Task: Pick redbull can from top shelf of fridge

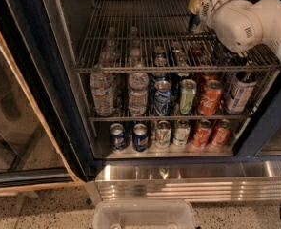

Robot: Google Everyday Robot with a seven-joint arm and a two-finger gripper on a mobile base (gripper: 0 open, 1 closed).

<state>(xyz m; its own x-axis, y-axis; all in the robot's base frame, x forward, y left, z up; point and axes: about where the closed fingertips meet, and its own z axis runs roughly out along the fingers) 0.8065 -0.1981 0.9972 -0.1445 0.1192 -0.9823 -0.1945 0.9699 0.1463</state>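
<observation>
The redbull can (194, 24), slim and dark blue, stands upright at the back right of the top shelf (140, 37), a wide wire rack across the fridge (52, 80). My gripper (197, 4) reaches in from the upper right on its white arm (240, 20). It is closed on the can's upper body from the side. The can's lower body shows below the gripper and its top above. The can is the only thing I see on the top shelf.
The rack below holds water bottles (102, 92), a Pepsi can (162, 98), a green can (187, 97) and a red can (209, 98). More cans stand on the bottom rack (140, 136). The glass door (16, 118) is open at left. A clear plastic bin (145, 216) sits before the ribbed steel base (187, 182).
</observation>
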